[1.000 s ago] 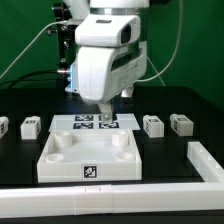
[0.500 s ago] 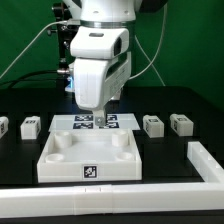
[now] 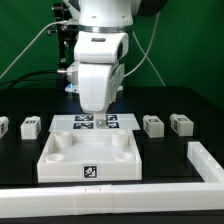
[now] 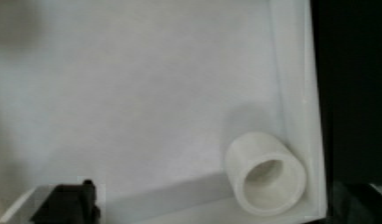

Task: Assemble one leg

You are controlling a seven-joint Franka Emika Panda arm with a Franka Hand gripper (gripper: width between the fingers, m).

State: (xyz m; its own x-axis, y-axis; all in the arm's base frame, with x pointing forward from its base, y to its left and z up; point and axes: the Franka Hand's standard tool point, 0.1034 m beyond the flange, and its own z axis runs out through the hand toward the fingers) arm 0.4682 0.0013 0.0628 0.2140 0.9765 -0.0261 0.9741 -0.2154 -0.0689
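Four legs sit loose on the black table [image 3: 20,180], all clear of the gripper. On the exterior view's left one leg [image 3: 30,127] rests just beside the marker board [image 3: 118,123], and a second leg [image 3: 3,126] is cut off by the picture's edge. On the exterior view's right a third leg [image 3: 153,125] and a fourth leg [image 3: 181,124] sit near each other but apart. Each is a small white block with black-and-white tags on its faces.

In front of the marker board lies the white panel [image 3: 60,166], tray-like, with a raised rim and a tag on its near wall. Its hollow shows bare white with a round socket [image 3: 62,144] in each far corner. Towards the exterior view's right a long white rail [image 3: 206,165] lies on the table.

From where I stand the arm [image 3: 98,70] rises in the middle, its bulky white wrist pointing straight down over the far side of the panel. The gripper [image 3: 102,113] hangs low there, touching nothing I can make out. In the wrist view the panel [image 4: 135,90] fills most of the picture, one socket [image 4: 268,178] close to its edge and dark table beyond. The gripper [image 4: 220,205] has its dark fingertips [image 4: 67,203] spread wide apart, with only panel between them
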